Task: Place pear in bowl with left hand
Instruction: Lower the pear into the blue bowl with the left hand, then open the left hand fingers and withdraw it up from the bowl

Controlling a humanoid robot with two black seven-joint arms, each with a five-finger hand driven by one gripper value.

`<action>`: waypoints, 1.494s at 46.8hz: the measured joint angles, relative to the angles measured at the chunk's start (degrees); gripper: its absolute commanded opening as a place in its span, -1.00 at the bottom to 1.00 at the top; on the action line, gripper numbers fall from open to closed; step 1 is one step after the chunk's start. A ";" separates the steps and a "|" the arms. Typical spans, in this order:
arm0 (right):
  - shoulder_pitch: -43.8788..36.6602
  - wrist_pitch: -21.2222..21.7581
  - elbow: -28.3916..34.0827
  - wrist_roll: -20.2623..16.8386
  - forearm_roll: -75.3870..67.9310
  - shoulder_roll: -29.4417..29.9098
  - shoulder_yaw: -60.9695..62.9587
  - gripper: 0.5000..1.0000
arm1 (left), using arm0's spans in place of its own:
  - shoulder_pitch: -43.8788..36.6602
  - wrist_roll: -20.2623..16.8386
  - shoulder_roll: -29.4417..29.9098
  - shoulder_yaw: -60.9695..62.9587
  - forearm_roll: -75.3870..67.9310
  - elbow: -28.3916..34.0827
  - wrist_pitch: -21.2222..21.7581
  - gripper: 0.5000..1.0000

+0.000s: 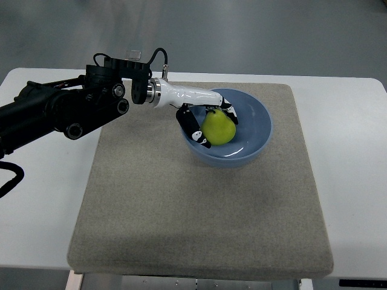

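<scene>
Left hand (208, 118) reaches in from left w/ fingers (195, 130) wrapped round pear, inside the bowl. White table (351, 163) carries grey mat (199, 205); blue bowl (257, 136) sits on mat's far right part. Green pear (219, 127) is upright in bowl, stem end far.

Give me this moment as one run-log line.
left hand: shut on pear | pear: over blue bowl, not yet released | bowl: on grey mat | right hand: not in view
</scene>
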State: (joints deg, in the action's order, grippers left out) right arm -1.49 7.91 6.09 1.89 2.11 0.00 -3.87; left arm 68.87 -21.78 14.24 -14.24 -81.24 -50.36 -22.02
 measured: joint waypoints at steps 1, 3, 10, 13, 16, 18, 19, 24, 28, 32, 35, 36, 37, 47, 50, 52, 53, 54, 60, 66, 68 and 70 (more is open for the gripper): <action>0.00 0.00 0.00 0.00 0.00 0.00 0.00 0.70 | -0.03 0.00 0.00 0.00 0.04 0.00 0.20 0.20; 0.00 0.00 -0.01 -0.01 0.00 0.00 0.00 0.70 | -0.05 -0.01 0.01 -0.02 0.11 -0.02 0.90 0.43; 0.00 0.00 -0.02 0.00 0.00 0.00 0.00 0.70 | -0.05 -0.11 0.00 -0.09 0.20 -0.32 1.53 0.75; 0.00 0.00 -0.01 -0.01 0.00 0.00 0.00 0.70 | -0.05 -0.11 0.00 -0.09 0.21 -0.35 1.54 0.87; 0.00 0.00 -0.02 0.00 0.00 0.00 0.00 0.70 | -0.05 -0.11 0.00 -0.09 0.21 -0.44 1.54 0.88; 0.00 0.00 -0.02 -0.01 0.00 0.00 0.00 0.70 | -0.05 -0.11 0.01 -0.09 0.21 -0.44 1.55 0.88; 0.00 0.00 -0.02 -0.01 0.00 0.00 0.00 0.70 | -0.05 -0.11 0.02 -0.09 0.21 -0.44 1.55 0.88; 0.00 0.00 -0.02 -0.01 0.00 0.00 0.00 0.70 | -0.05 -0.11 0.04 -0.09 0.21 -0.45 1.55 0.89; 0.00 0.00 -0.02 -0.01 0.00 0.00 0.00 0.70 | -0.06 -0.11 0.07 -0.09 0.21 -0.45 1.55 0.89; 0.00 0.00 -0.01 0.00 0.00 0.00 0.00 0.70 | -0.06 -0.10 0.07 -0.28 0.21 -0.45 1.55 0.90; 0.00 0.00 -0.01 0.00 0.00 0.00 0.00 0.70 | -0.06 -0.09 0.08 -0.77 0.21 -0.45 1.55 0.90; 0.00 0.00 -0.02 0.00 0.00 0.00 0.00 0.70 | -0.06 -0.07 0.08 -0.86 0.23 -0.45 1.55 0.90; 0.00 0.00 -0.02 0.00 0.00 0.00 0.00 0.69 | -0.05 -0.07 0.08 -1.02 0.25 -0.45 1.55 0.90; 0.00 0.00 -0.02 0.01 0.00 0.00 0.00 0.70 | 0.59 -0.04 0.78 -3.28 1.95 0.07 1.72 0.90; 0.00 0.00 -0.02 0.01 0.00 0.00 0.00 0.70 | 0.67 -0.03 0.94 -4.76 2.35 0.83 1.72 0.90; 0.00 0.00 -0.02 -0.01 0.00 0.00 0.00 0.70 | 0.73 -0.02 1.07 -5.87 2.51 1.67 1.72 0.90; 0.00 0.00 -0.02 -0.01 0.00 0.00 0.00 0.70 | 0.74 -0.02 1.19 -6.51 2.68 2.24 1.72 0.90; 0.00 0.00 -0.02 -0.01 0.00 0.00 0.00 0.70 | 0.76 -0.02 1.24 -7.02 2.81 2.80 1.72 0.89; 0.00 0.00 -0.02 -0.01 0.00 0.00 0.00 0.69 | 0.91 -0.01 1.50 -9.30 4.03 6.48 1.73 0.90; 0.00 0.00 -0.02 0.01 0.00 0.00 0.00 0.70 | 1.01 -0.01 1.50 -10.34 7.65 11.11 2.70 0.90; 0.00 0.00 -0.03 0.01 0.00 0.00 0.00 0.70 | 1.08 -0.01 1.50 -10.38 9.35 12.58 3.98 0.90; 0.00 0.00 -0.02 0.01 0.00 0.00 0.00 0.70 | 1.09 -0.01 1.50 -10.38 10.96 13.80 5.32 0.90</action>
State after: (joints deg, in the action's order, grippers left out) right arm -1.50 7.91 6.07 1.90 2.11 0.00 -3.87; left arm 69.96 -21.79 15.74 -24.61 -70.28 -36.56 -16.70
